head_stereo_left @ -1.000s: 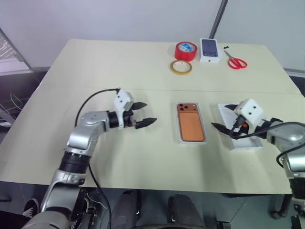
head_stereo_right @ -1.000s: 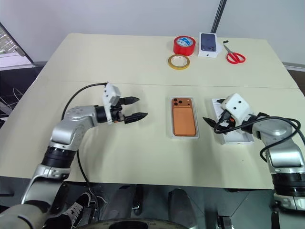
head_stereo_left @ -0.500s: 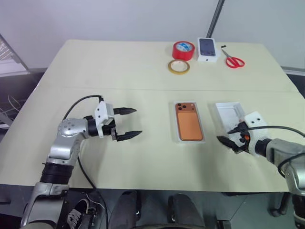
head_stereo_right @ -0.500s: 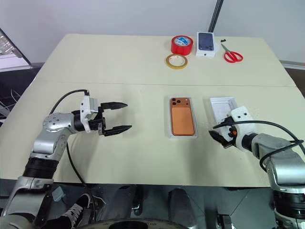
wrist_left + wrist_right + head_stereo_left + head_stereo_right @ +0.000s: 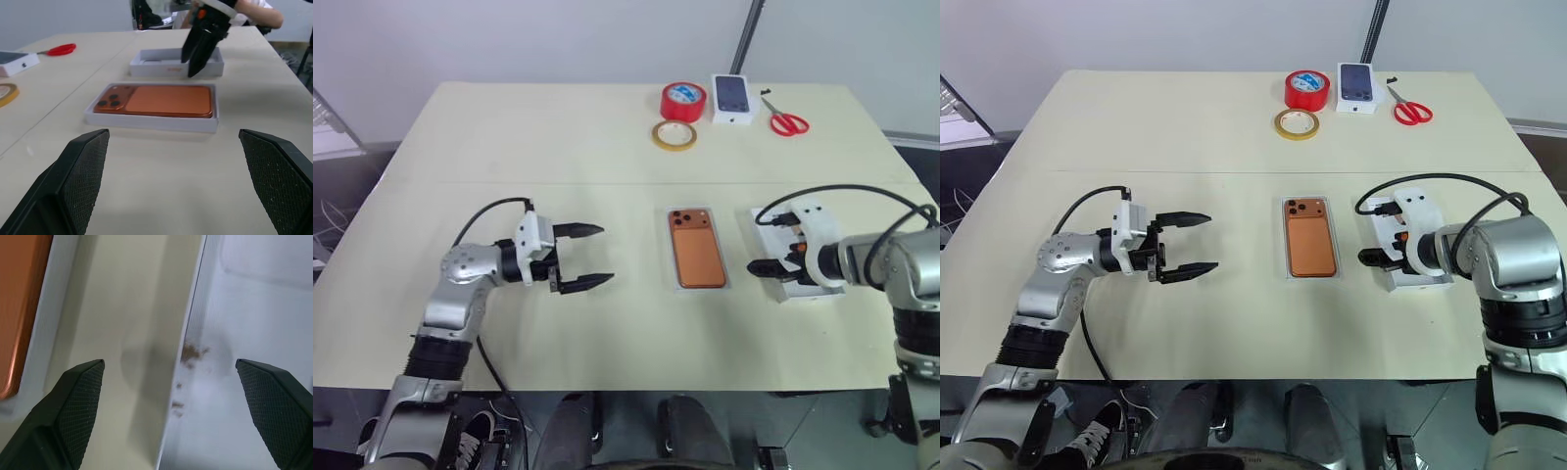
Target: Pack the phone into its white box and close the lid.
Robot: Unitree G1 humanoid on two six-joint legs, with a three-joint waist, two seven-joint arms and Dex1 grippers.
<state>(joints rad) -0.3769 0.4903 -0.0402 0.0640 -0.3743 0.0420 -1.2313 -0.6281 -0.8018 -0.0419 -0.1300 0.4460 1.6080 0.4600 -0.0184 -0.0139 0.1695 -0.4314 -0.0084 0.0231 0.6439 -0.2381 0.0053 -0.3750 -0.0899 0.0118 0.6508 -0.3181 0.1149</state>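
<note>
flat orange phone [image 5: 697, 258]: lies back-up in shallow white cardboard box [image 5: 732, 282] | white cardboard lid [image 5: 803, 291]: just right of box | left gripper [image 5: 588, 257]: left of box, jaws open, empty | right gripper [image 5: 770, 266]: over lid's near wall, jaws wide open

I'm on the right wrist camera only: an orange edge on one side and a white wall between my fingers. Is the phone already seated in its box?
Observer: Yes. The phone lies back up inside the white box, mid-table.
Operator: Then what's the white wall I'm over?
Observer: That's the lid, lying open side up to the right of the box. The right gripper is open and straddles the lid's wall nearest the phone.
</note>
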